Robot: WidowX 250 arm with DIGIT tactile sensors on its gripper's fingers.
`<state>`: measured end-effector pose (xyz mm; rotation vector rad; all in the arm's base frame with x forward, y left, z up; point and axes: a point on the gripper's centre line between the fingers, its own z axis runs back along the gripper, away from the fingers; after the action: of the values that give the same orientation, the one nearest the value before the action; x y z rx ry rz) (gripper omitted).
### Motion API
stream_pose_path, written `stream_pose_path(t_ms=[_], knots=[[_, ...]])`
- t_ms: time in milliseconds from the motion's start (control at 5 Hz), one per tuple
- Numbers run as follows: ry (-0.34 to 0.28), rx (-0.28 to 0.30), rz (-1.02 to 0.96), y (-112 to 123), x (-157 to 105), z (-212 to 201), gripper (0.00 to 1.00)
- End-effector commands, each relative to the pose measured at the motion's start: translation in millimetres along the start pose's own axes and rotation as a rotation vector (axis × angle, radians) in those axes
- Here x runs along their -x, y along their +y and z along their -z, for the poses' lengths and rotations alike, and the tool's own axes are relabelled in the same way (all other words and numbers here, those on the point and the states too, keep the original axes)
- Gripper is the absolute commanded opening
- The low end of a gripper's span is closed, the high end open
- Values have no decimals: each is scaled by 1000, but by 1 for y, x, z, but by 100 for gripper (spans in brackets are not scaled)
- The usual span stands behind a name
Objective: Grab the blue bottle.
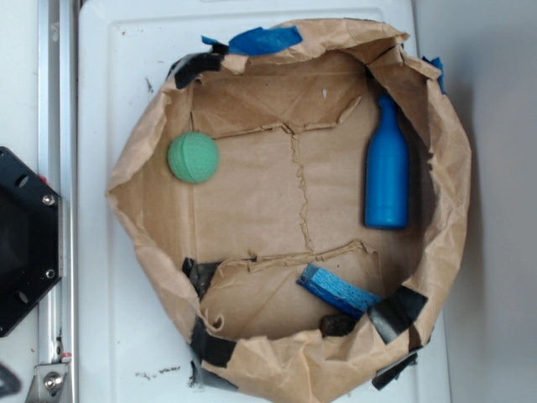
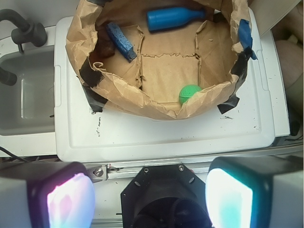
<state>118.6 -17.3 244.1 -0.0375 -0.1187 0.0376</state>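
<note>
No readable writing is being shown. In the exterior view, the blue bottle point(image 1: 387, 172) is being seen lying flat, neck toward 12 o'clock, inside the paper bag point(image 1: 143, 159). The gripper point(image 2: 149, 194) is being held released, apart from it.

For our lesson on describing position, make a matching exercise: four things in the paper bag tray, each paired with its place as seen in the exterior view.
Things:
1. blue bottle
2. green ball
3. blue sponge
4. blue tape

Places:
A. left side of the floor
B. top rim
C. right side, lying down
D. bottom, slightly right of centre

Pairs: 1-C, 2-A, 3-D, 4-B
</note>
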Motion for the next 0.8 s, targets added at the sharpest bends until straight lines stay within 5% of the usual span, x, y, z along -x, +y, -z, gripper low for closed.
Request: stream_pose_path(t_ms=[0, 400, 600], knots=[[0, 0, 0, 0, 0, 0, 100], [-22, -39, -51, -12, -77, 29, 100], [-22, -39, -51, -12, -77, 29, 100]])
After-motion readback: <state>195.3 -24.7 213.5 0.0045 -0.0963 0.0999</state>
